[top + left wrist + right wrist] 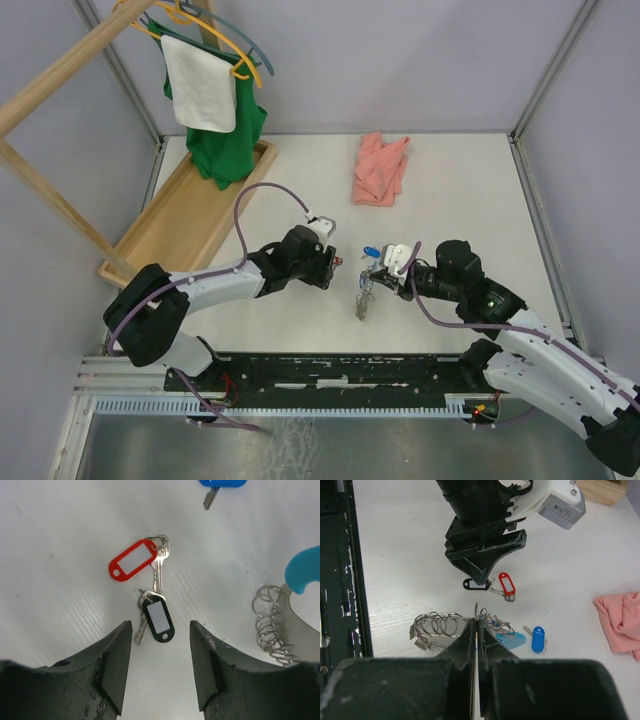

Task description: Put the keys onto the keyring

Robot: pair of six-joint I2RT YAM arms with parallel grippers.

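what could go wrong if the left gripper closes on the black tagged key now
1. The open left gripper is lined up over the black-tagged key, whose ring touches the blade of the red-tagged key; closing may drag both.
2. The right gripper pinches the keyring by a thin metal edge, so it may twist or slip during threading.

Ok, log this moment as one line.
left fingers open at black-tagged key | right fingers shut on keyring | red-tagged key, blue-tagged key loose on table

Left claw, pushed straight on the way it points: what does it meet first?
Probably the black-tagged key, between the left claw's open fingers; the red-tagged key lies just beyond. Height above the table is unclear.
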